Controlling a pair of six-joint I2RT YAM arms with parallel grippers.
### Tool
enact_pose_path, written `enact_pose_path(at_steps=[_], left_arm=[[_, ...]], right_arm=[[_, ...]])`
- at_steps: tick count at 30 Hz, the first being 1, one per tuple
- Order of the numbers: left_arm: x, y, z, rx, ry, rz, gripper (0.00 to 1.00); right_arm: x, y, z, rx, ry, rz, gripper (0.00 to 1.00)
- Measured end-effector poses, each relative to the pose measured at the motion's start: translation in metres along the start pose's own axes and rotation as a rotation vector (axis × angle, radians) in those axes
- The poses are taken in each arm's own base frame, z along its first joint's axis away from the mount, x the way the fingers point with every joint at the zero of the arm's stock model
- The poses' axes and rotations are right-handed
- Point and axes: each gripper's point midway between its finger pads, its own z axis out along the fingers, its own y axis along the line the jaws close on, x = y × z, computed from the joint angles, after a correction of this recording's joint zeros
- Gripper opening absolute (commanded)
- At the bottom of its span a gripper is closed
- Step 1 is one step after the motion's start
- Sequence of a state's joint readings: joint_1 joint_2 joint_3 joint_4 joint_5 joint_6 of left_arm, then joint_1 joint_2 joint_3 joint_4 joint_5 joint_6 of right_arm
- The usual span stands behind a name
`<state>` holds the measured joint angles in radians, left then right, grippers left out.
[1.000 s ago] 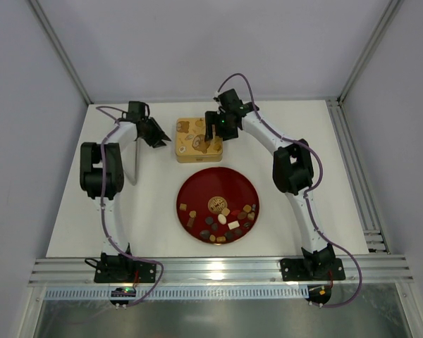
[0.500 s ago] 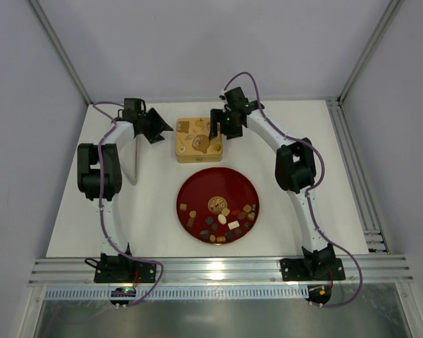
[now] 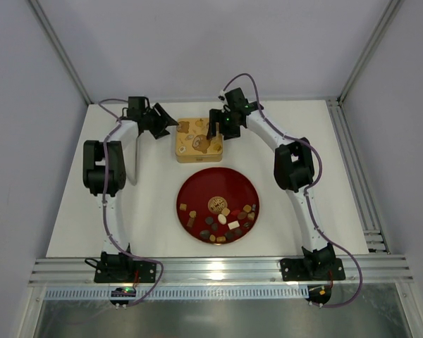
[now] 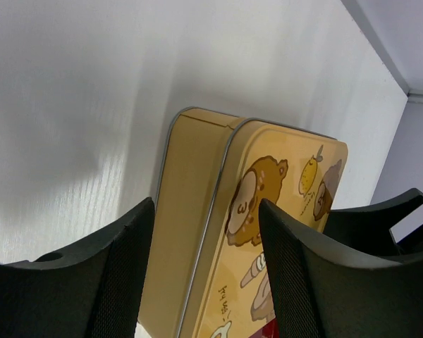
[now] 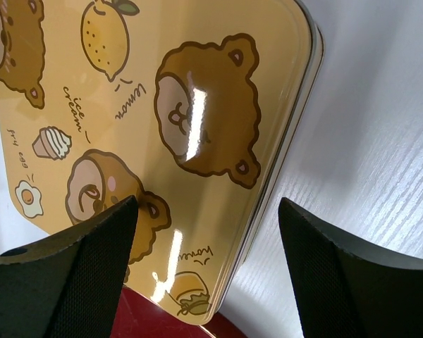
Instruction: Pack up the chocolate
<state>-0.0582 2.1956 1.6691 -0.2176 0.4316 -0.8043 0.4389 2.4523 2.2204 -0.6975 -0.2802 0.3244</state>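
The chocolate (image 3: 222, 219), several small brown, dark and cream pieces, lies on the near half of the round dark-red plate (image 3: 218, 182). Behind the plate sits the square gold tin (image 3: 196, 141), its bear-printed lid on. My left gripper (image 3: 170, 125) is open at the tin's left edge; in the left wrist view (image 4: 204, 282) its fingers straddle the edge of the tin (image 4: 197, 232). My right gripper (image 3: 213, 131) is open over the tin's right edge; in the right wrist view (image 5: 208, 260) the lid (image 5: 183, 105) lies below it. Both grippers are empty.
A thin grey strip (image 3: 133, 160) lies on the table beside the left arm. A metal rail (image 3: 218, 271) runs along the near table edge, and frame rails (image 3: 352, 169) run along the right side. The plate's rim shows in the right wrist view (image 5: 127, 320).
My left gripper has moved back along the tin's left edge. My right gripper has stayed at the tin's right edge.
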Motion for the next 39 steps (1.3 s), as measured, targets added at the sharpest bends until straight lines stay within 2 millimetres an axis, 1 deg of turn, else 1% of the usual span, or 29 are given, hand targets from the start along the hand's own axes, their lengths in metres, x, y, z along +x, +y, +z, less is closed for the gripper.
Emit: enact_pose_path(at_steps=[6,8,13,18,25,29,30,32,33,35,36,39], left_arm=[[0.006,0.011,0.015,-0.014,0.022,-0.017,0.60],[0.005,0.010,0.017,-0.007,0.023,-0.020,0.59],[0.005,0.008,0.019,-0.005,0.019,-0.028,0.58],[-0.001,0.005,0.022,-0.033,0.005,-0.019,0.56],[0.002,0.004,0.022,-0.072,0.012,-0.003,0.54],[0.005,0.002,0.023,-0.083,0.022,0.003,0.52],[0.005,0.000,0.024,-0.083,0.024,0.007,0.52],[0.006,-0.002,0.025,-0.085,0.026,0.011,0.52],[0.008,-0.002,0.026,-0.087,0.028,0.014,0.51],[0.009,-0.003,0.026,-0.088,0.031,0.017,0.51],[0.010,-0.004,0.027,-0.088,0.033,0.018,0.51],[0.012,-0.005,0.027,-0.088,0.036,0.020,0.51]], right_arm=[[-0.003,-0.002,0.002,-0.018,-0.005,0.021,0.81],[-0.003,-0.003,0.003,-0.025,-0.004,0.031,0.81],[-0.006,-0.007,0.003,-0.027,-0.010,0.049,0.81],[-0.011,-0.012,0.004,-0.029,-0.023,0.082,0.82],[-0.026,-0.019,0.013,-0.047,-0.060,0.156,0.80],[-0.032,-0.020,0.016,-0.051,-0.079,0.187,0.71],[-0.034,-0.020,0.016,-0.052,-0.083,0.194,0.66],[-0.036,-0.020,0.016,-0.049,-0.093,0.201,0.61],[-0.037,-0.020,0.016,-0.047,-0.098,0.205,0.56],[-0.039,-0.020,0.016,-0.047,-0.106,0.209,0.53],[-0.041,-0.020,0.016,-0.045,-0.112,0.208,0.50],[-0.045,-0.020,0.015,-0.045,-0.131,0.207,0.43]])
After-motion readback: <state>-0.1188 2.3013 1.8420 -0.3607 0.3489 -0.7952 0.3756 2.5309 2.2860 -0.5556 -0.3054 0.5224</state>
